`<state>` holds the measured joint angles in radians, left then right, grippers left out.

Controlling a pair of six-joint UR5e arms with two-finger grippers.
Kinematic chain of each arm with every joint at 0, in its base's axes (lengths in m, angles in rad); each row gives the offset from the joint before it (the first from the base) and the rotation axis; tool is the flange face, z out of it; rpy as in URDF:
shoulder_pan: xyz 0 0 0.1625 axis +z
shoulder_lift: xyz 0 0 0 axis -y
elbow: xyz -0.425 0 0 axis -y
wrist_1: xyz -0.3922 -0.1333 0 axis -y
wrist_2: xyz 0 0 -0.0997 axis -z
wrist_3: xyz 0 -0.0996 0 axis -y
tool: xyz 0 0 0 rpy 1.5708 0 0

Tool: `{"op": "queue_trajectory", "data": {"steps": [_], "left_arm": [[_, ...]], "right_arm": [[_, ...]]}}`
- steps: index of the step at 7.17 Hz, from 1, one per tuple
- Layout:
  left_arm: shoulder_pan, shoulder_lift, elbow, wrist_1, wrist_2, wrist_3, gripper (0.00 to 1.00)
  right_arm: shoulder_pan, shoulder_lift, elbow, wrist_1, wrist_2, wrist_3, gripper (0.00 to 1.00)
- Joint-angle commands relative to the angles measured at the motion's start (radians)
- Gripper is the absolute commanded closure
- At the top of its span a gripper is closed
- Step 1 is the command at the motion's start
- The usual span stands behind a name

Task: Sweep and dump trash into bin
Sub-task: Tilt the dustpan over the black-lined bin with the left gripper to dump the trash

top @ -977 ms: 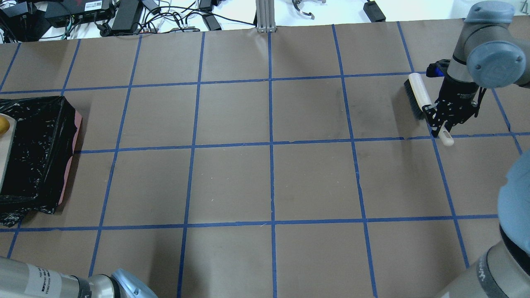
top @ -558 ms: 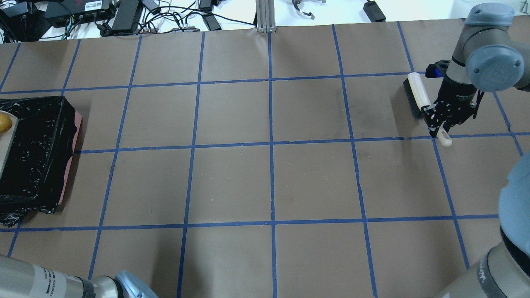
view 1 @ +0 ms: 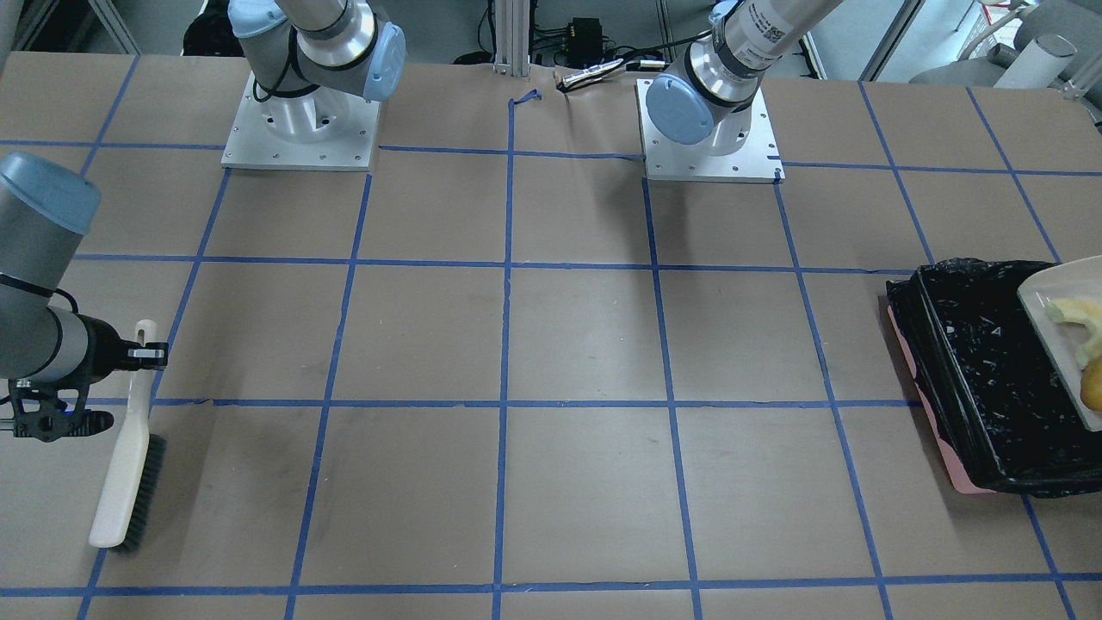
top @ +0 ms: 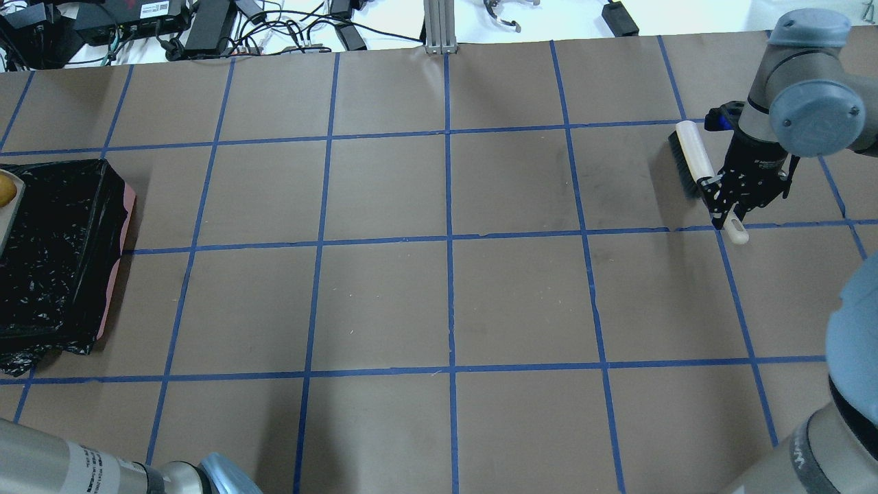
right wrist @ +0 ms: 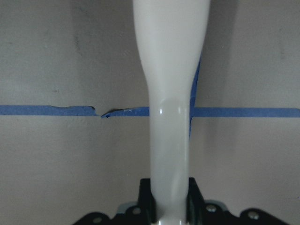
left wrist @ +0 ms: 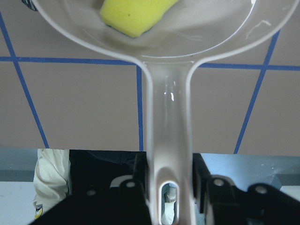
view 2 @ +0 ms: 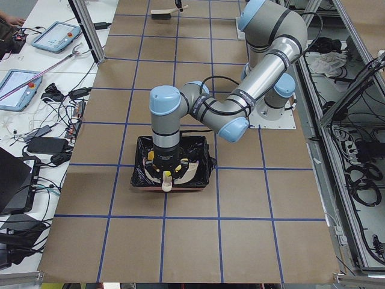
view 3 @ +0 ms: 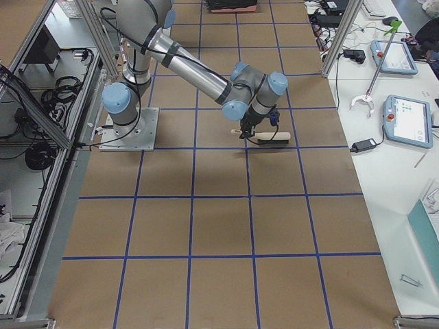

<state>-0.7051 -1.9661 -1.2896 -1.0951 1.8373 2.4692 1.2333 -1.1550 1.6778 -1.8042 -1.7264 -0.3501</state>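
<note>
The bin is a pink box lined with a black bag at the table's left end. A beige dustpan hangs tilted over the bin. The trash lies in the dustpan: a golden-brown lump, a pale cream slice and a yellow sponge wedge. My left gripper is shut on the dustpan handle. Only the lump and a strip of the dustpan show in the overhead view. Far right, my right gripper is shut on the handle of a white brush, whose bristles rest on the table.
Cables, power bricks and a metal post lie beyond the table's far edge. Both arm bases stand on plates at the robot's side. Brown paper with blue tape lines covers the table between the bin and the brush.
The dustpan with the lump has slid further left, almost out of the overhead view. The right gripper and brush have barely shifted.
</note>
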Motion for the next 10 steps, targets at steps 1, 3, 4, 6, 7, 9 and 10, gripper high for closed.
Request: {"op": "queue_trajectory", "data": {"steps": [1, 3, 4, 6, 7, 9, 10], "left_arm": [[-0.033, 0.010, 0.000, 0.001, 0.037, -0.009, 0.67], [-0.037, 0.012, -0.001, 0.010, 0.039, -0.007, 0.67], [-0.059, 0.018, 0.001, 0.011, 0.048, -0.009, 0.67], [-0.076, 0.039, 0.001, 0.011, 0.053, -0.025, 0.67], [-0.106, 0.050, 0.003, 0.001, 0.053, -0.076, 0.68], [-0.167, 0.099, 0.003, -0.046, 0.043, -0.084, 0.73], [-0.192, 0.117, 0.003, -0.071, -0.011, -0.096, 0.73]], "right_arm": [[0.000, 0.000, 0.002, -0.001, -0.001, 0.003, 0.89], [0.000, 0.001, 0.003, 0.000, -0.002, 0.002, 0.89], [0.000, 0.001, 0.003, 0.000, -0.002, 0.002, 0.88], [0.000, 0.003, 0.010, -0.001, -0.004, 0.005, 0.88], [0.000, 0.006, 0.011, -0.003, -0.002, 0.006, 0.88], [0.000, 0.005, 0.014, -0.003, -0.004, 0.007, 0.69], [0.000, 0.006, 0.014, -0.003, -0.004, 0.007, 0.54]]}}
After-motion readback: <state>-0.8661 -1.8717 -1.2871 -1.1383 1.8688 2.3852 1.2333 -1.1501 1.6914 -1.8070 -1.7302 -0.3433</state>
